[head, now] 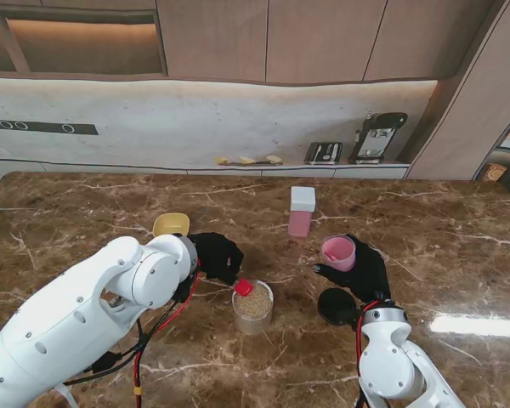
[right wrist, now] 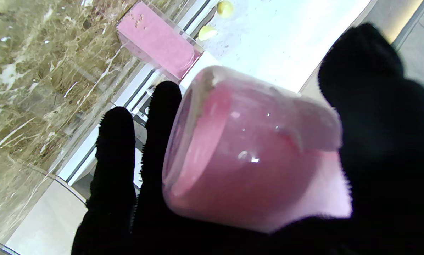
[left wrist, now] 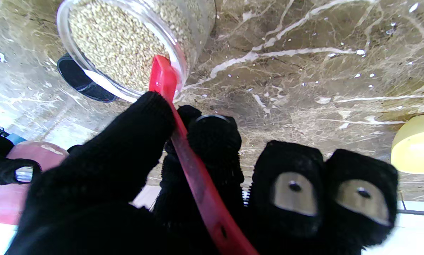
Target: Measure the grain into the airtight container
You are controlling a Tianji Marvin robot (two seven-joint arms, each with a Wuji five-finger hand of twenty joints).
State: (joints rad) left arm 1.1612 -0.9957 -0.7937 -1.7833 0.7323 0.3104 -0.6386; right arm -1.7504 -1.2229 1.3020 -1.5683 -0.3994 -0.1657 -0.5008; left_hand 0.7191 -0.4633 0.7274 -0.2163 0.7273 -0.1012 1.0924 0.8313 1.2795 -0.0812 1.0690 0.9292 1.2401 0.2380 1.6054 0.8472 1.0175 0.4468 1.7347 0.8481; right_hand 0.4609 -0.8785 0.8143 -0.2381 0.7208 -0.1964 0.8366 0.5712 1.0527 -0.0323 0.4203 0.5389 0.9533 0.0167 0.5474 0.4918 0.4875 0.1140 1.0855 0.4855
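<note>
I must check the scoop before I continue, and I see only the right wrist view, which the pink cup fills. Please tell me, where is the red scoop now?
Observer: The left hand holds the red scoop by its handle, its head at the rim of the grain jar.
Operator: Is there grain in that jar?
Observer: Yes, the left wrist view shows it filled with grain close to the rim.
Operator: What lies beside my right hand?
Observer: A black lid lies on the table just nearer to me than the right hand.
</note>
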